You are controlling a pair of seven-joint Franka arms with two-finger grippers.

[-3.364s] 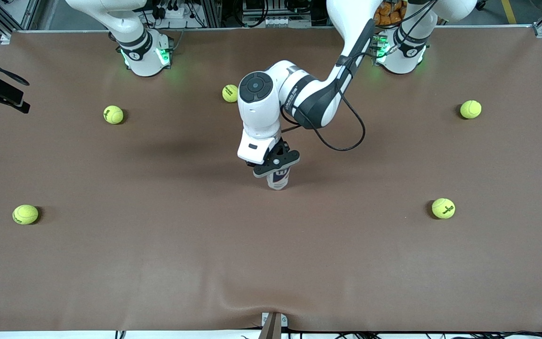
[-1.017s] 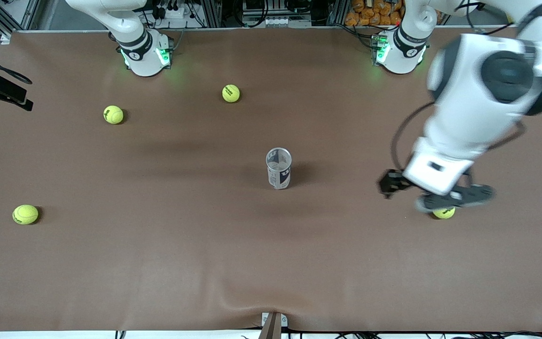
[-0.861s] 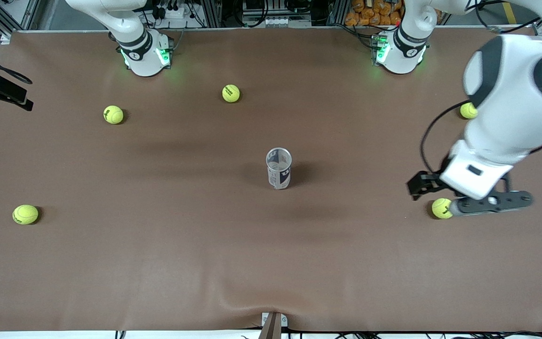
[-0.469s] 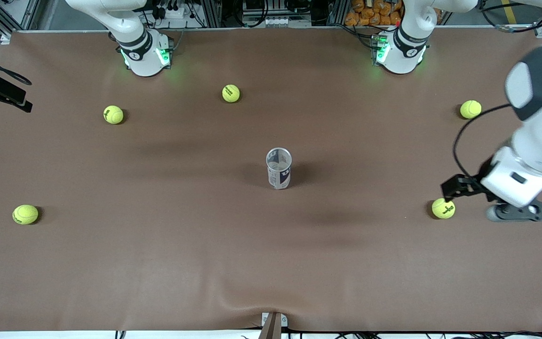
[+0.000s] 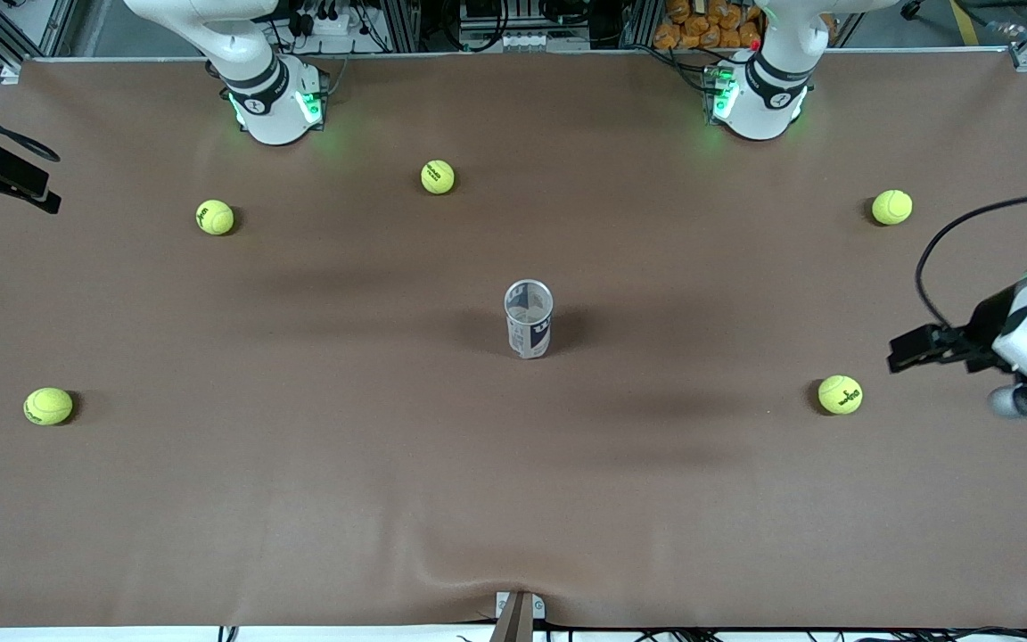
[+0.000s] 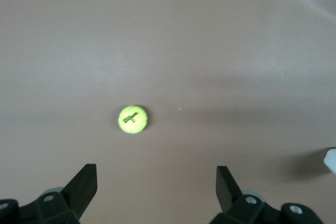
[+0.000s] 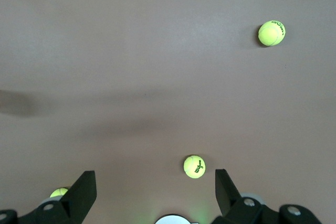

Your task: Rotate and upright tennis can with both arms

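Tennis can [image 5: 529, 318] stands upright mid-surface [image 5: 389, 490], untouched. Left gripper [image 6: 156, 192] hangs over the surface's left-arm end above a tennis ball [image 6: 132, 119], fingers wide apart, empty. Right gripper [image 7: 155, 192] waits high, fingers likewise spread, empty.

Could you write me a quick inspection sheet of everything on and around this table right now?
Surface: brown mat, with a small ripple at the edge nearest the front camera.
Job's things: tennis can upright mid-table, open end up, untouched.
Clutter: five tennis balls.
Pincers: left pincer open and empty, in the air at the left arm's end of the table; right pincer open and empty, up over the table near the right arm's base.
Cables: black cable looping from the left arm.
Surroundings: metal framing and equipment by the bases; orange items.
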